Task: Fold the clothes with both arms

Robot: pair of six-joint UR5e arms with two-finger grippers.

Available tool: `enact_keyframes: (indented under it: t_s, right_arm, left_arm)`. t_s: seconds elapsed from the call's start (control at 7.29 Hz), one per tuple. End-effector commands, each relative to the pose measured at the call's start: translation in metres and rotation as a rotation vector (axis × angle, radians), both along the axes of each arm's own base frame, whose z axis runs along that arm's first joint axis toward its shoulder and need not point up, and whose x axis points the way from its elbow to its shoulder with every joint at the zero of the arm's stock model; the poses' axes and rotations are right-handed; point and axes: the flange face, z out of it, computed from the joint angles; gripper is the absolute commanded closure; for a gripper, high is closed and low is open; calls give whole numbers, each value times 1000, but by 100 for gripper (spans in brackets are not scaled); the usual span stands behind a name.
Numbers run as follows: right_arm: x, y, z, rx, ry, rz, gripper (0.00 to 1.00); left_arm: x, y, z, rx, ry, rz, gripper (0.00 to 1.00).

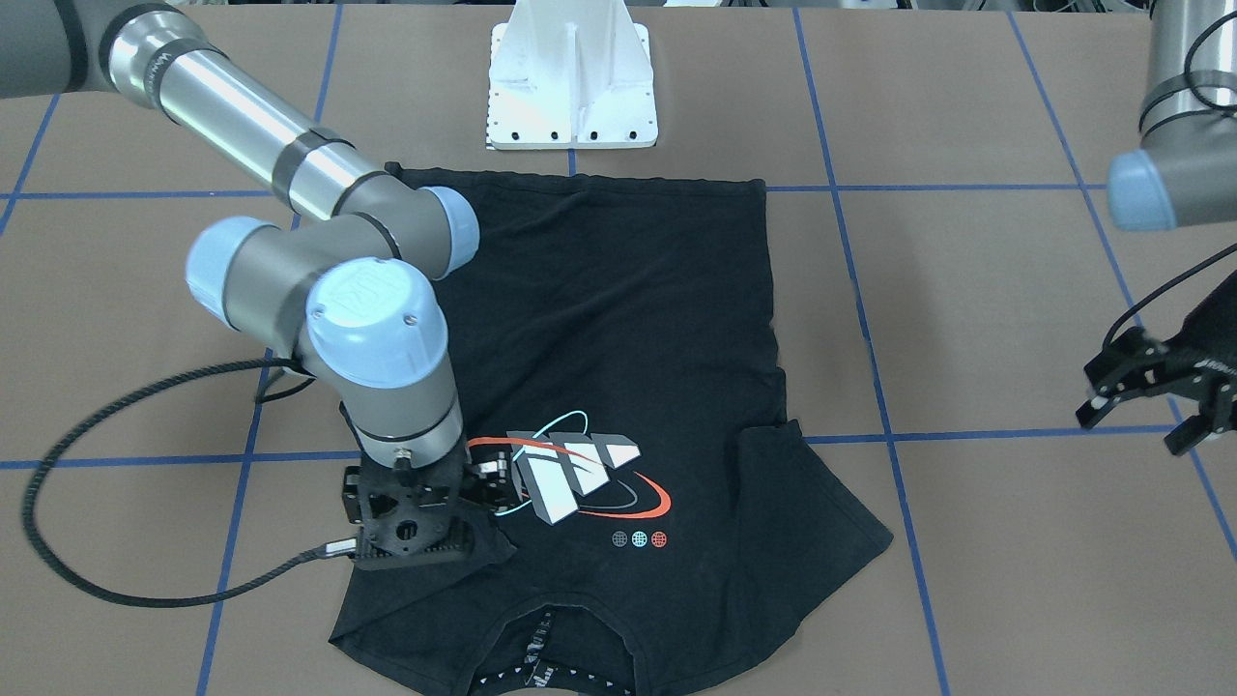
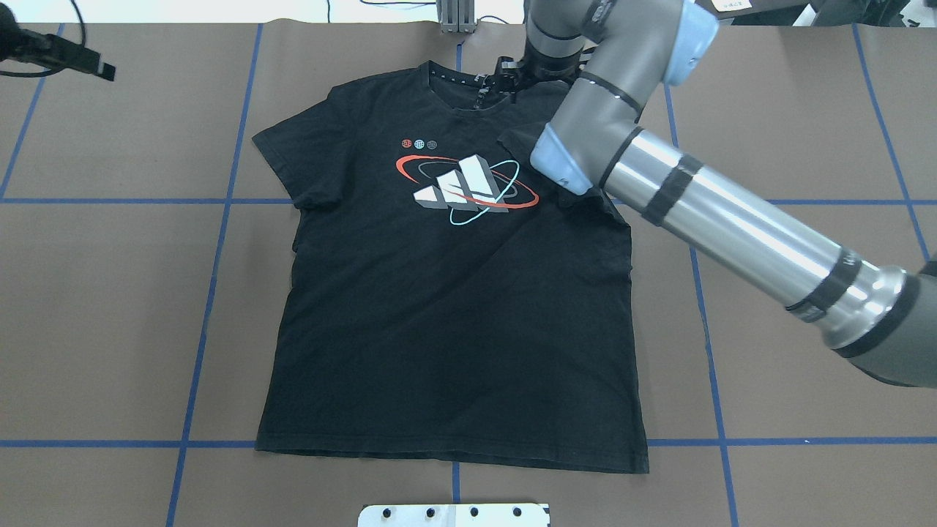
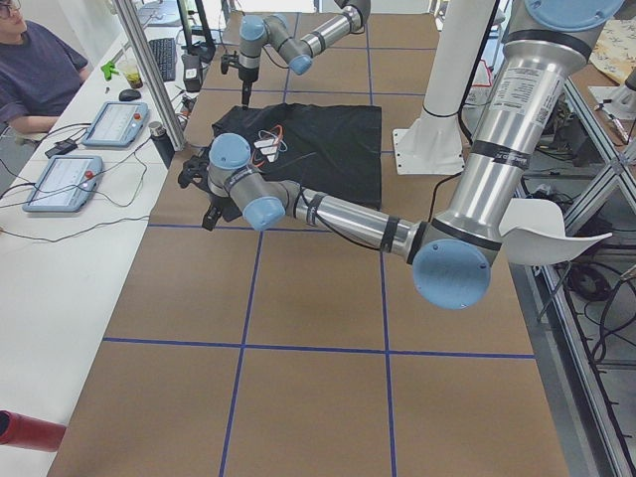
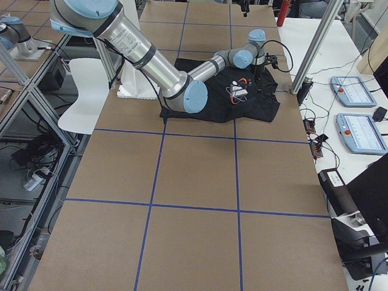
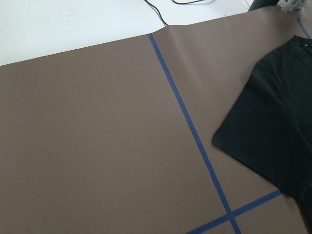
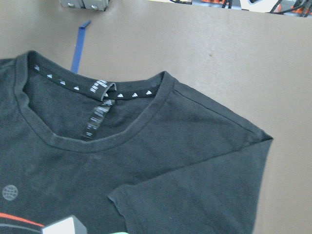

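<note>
The clothes are one black T-shirt (image 2: 454,315) lying flat and logo-up on the brown table, collar (image 6: 92,141) toward the far side from the robot. One sleeve (image 6: 195,209) is folded inward over the chest beside the logo (image 1: 570,474). My right gripper (image 1: 416,527) hangs low over that folded sleeve, pointing down; its fingers are open. Well off the shirt's other side, my left gripper (image 1: 1136,430) hovers above bare table, open and holding nothing. The other sleeve (image 5: 273,131) lies spread out flat.
The white pedestal base (image 1: 570,87) stands just past the shirt's hem. Blue tape lines (image 2: 219,241) cross the table. A person (image 3: 40,70) sits at a side bench with tablets (image 3: 65,184) beyond the collar end.
</note>
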Motion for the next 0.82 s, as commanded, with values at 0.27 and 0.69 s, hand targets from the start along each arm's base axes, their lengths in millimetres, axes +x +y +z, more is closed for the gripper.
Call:
enact_keyframes:
  t_s: [0.27, 0.69]
  right_arm:
    - [131, 32, 110, 42, 8, -127, 0]
    - [142, 39, 124, 39, 12, -131, 0]
  left_arm:
    - [111, -38, 39, -25, 17, -166, 0]
    - [230, 0, 27, -65, 17, -232, 0]
